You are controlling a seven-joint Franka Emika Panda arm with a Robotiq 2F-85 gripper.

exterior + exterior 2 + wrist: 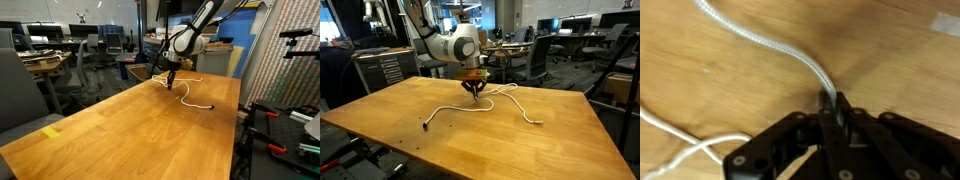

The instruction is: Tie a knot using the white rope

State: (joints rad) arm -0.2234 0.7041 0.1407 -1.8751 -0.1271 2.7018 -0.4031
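The white rope (470,106) lies in loose curves on the wooden table (410,100), with a small dark tip (426,126) at its near end. My gripper (473,91) stands low over the middle of the rope, fingertips down at the table. In the wrist view the rope (760,38) runs straight into my gripper (832,103), whose fingers are pressed together on it. Another loop of the rope (680,150) lies to the left. The rope (195,98) and my gripper (170,84) sit at the table's far end in an exterior view.
Office chairs (545,60) and desks stand beyond the table. A yellow tape piece (51,130) is stuck near one table edge. A stand with red-tipped clamps (270,115) is beside the table. A metal cabinet (385,65) stands behind the arm.
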